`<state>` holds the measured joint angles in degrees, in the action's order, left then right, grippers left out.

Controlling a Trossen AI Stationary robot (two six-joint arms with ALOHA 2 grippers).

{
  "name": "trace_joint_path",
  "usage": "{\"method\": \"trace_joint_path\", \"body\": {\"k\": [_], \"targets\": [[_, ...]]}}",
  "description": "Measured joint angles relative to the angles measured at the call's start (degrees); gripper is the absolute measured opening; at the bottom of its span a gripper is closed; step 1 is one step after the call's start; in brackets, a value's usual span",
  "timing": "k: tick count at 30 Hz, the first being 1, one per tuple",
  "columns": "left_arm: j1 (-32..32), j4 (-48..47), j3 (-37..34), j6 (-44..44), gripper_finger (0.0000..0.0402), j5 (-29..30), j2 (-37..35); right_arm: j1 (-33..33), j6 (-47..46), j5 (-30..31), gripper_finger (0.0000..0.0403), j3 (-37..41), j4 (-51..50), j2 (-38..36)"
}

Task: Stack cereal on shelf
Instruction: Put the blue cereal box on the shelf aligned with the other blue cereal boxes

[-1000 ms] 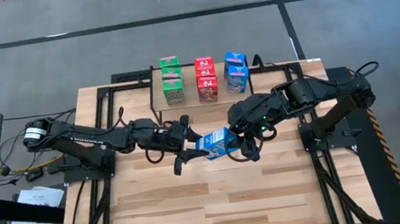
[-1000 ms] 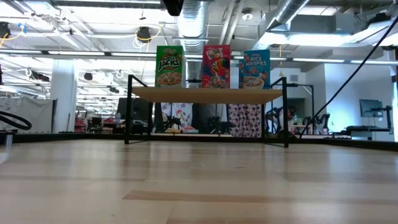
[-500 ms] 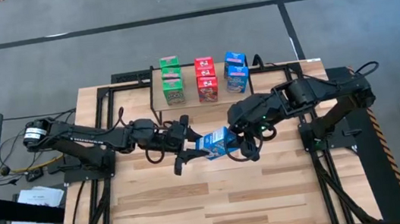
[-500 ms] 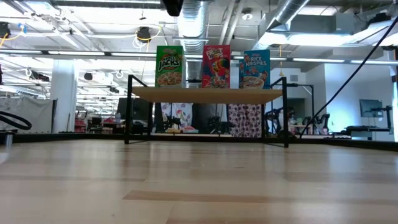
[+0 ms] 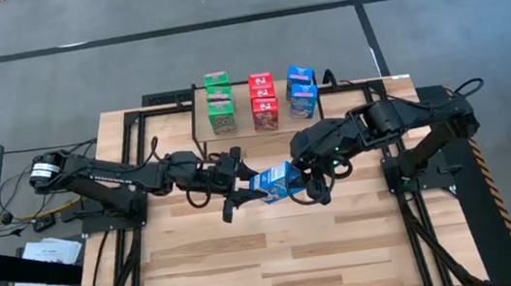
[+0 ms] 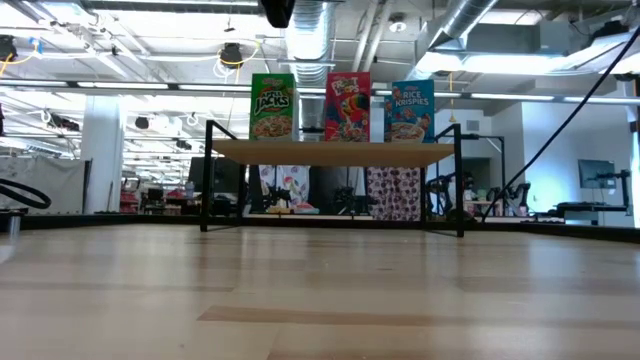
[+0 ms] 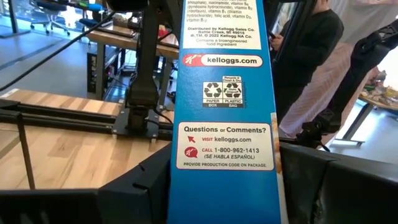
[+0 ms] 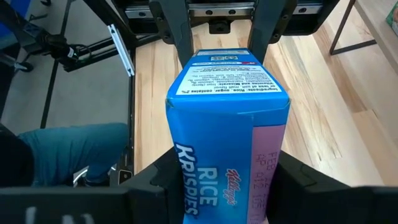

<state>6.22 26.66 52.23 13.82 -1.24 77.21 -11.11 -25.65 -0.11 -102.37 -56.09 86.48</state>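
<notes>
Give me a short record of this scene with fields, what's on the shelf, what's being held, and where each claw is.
shelf: green, red and blue cereal boxes in three rows
held item: blue box, lying tilted above the table in front of the shelf
left claw: closed on the blue box's left end
right claw: closed on its right end

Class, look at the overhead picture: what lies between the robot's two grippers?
A blue cereal box spans between the left gripper and the right gripper, both shut on it; the high view shows this.
</notes>
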Motion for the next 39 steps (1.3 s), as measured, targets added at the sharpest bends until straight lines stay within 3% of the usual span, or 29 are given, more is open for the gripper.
{"method": "trace_joint_path", "body": {"k": [9,16,25,32,39], "targets": [[0.0,-0.1,0.0,-0.9,0.0195,-1.3,0.0,0.0,0.2,-0.1,0.0180,0.0,0.0,0.0],[-0.1,-0.1,0.0,-1.0,0.0198,-6.4,0.0,-0.1,0.2,-0.7,0.0180,0.0,0.2,0.0],[-0.1,-1.3,0.0,-3.3,0.0273,-8.0,0.0,0.0,0.1,-1.7,0.0179,0.0,-0.4,0.0],[-3.2,-13.4,0.0,-2.1,0.0297,-5.6,-4.7,2.0,0.1,-1.7,0.0179,0.0,-3.1,0.0],[-6.1,-21.3,0.0,-4.5,0.0296,-5.5,-10.4,9.0,1.3,-1.8,0.0181,0.0,-10.2,0.0]]}}
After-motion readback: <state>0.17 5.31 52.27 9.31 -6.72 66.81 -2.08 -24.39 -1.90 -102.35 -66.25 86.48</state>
